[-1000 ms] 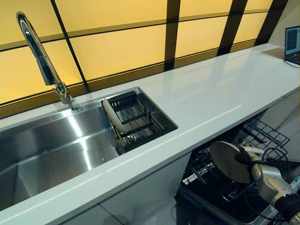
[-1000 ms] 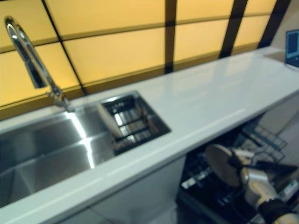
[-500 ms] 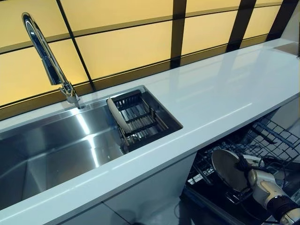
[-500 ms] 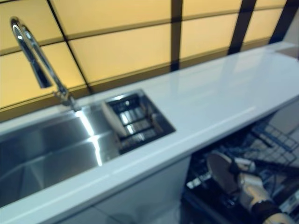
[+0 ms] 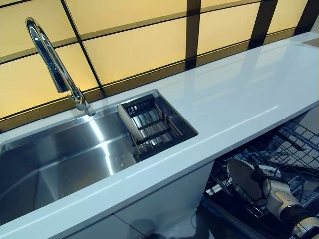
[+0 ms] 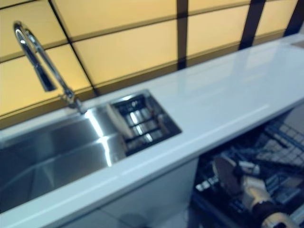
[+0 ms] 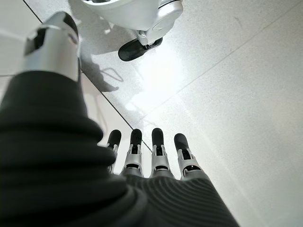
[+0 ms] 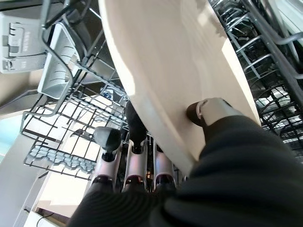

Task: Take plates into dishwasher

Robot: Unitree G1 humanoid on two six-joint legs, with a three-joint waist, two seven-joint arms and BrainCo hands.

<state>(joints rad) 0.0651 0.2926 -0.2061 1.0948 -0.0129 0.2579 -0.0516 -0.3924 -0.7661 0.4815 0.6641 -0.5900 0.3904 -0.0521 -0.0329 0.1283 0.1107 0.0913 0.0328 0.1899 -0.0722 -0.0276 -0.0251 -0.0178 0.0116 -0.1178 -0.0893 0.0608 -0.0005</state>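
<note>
R hand pinched round beige plate over black wire dishwasher rack; L hand empty, fingers straight, w/ floor beyond.

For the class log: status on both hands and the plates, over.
Right hand pinching round beige plate on edge over black wire dishwasher rack. Left hand open, idle above floor. Second beige plate in sink rack. Nothing blocking.

Polished steel sink — glossy countertop
</note>
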